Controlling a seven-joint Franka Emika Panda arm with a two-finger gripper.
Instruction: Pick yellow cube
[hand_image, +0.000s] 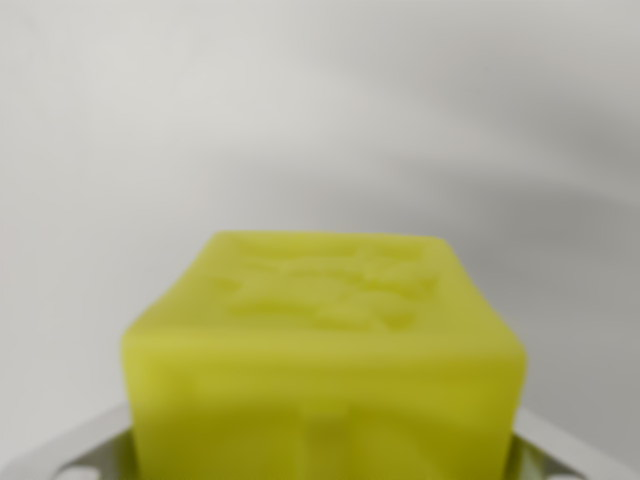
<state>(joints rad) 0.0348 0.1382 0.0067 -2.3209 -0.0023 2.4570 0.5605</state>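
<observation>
Yellow is filling the lower middle of the wrist view: the cube (325, 365) is sitting very close to the camera, blurred, with a raised pattern showing faintly on its upper face. Pale grey parts of the tool (325, 455) are peeking out at the bottom corners, one on the left and one on the right of the cube, each lying right against its side. The tool appears to be pinching the cube between them, though the contact itself is lying hidden behind the cube's near face. Plain whitish surface is spreading behind and around it, out of focus, with a soft darker band crossing the far right. Nothing is standing around the cube or blocking it.
</observation>
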